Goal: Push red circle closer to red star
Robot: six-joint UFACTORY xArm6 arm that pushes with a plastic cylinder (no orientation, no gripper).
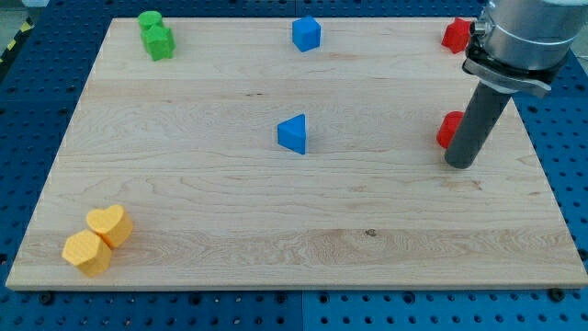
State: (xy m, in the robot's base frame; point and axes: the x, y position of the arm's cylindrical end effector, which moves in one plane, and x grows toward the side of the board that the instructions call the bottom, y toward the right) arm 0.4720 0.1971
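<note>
A red block (449,129), partly hidden behind my rod, sits at the view's right middle; its shape is unclear, likely the circle. A second red block (456,35), also partly hidden by the arm, sits at the view's top right; it looks like the star. My tip (462,164) rests on the board just below and right of the lower red block, touching or nearly touching it. The two red blocks are about a hundred pixels apart, one above the other.
A blue cube (306,33) sits at top centre and a blue triangle (293,133) in the middle. Two green blocks (156,37) stand together at top left. A yellow heart (110,223) and a yellow hexagon (86,252) touch at bottom left. The wooden board (276,230) ends near the right blocks.
</note>
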